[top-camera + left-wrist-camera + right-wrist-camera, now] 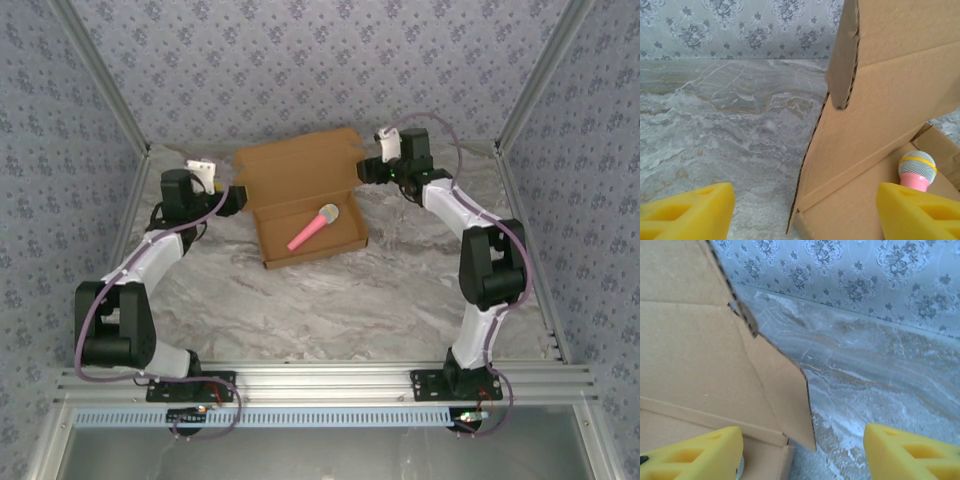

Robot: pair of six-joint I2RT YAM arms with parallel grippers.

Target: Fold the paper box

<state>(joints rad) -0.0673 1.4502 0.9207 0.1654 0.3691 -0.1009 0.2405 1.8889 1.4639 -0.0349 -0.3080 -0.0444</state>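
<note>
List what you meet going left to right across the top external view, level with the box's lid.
The left hand → the paper box, lid open → the right hand.

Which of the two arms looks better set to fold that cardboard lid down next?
Probably the right: its open jaws straddle the paper box at its lid's side flap, away from the hinge. The left jaws, open too, sit by the hinge.
</note>
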